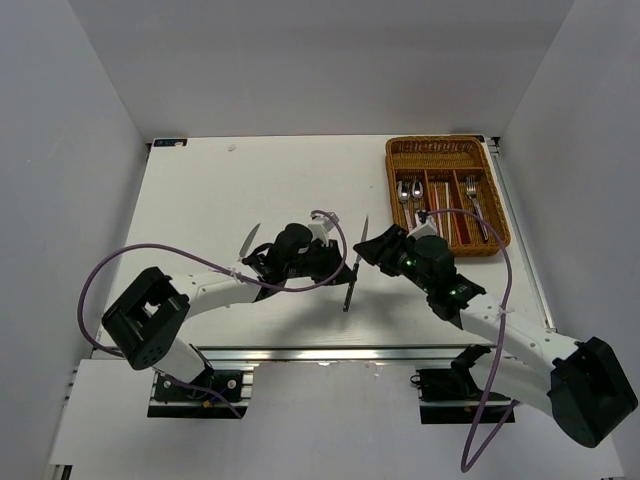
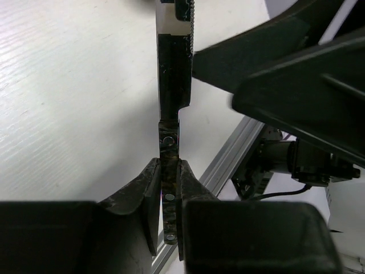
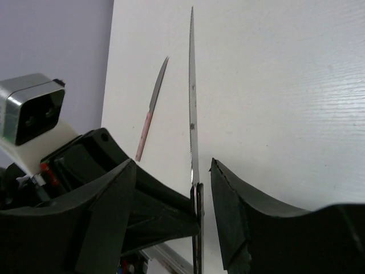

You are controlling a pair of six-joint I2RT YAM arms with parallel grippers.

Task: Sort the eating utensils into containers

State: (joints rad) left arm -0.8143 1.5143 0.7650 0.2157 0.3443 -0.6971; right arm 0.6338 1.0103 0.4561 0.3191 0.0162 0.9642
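Left gripper [image 2: 169, 200]: you have its fingers [image 2: 145, 194] clamped on the dark handle end of the knife [image 2: 171, 85].
Right gripper [image 3: 198, 185]: your fingers [image 3: 234, 217] stand apart, one on each side of the knife, just past the left gripper's hold. One finger looks to be close to the knife. The other shows a wider gap.
Knife: you will find it mid-table between the two grippers. In the top view it slants with the handle toward the near edge and the blade tip toward the far edge. You cannot tell from these views whether it touches the table [image 1: 200, 200].
Second knife [image 1: 250, 238]: it has a pinkish handle and lies flat on the table to the left of the left gripper, well apart from the tray.
Tray [image 1: 391, 185]: it sits at the far right of the table, just beyond the right arm's wrist.
Spoons [image 1: 408, 192]: you can see two in the leftmost long slot.
Chopsticks [image 1: 457, 225]: the red ones lie in a middle slot, with pale ones in the slot to their left.
Fork [image 1: 475, 200]: one lies in the rightmost long slot, head toward the far edge.
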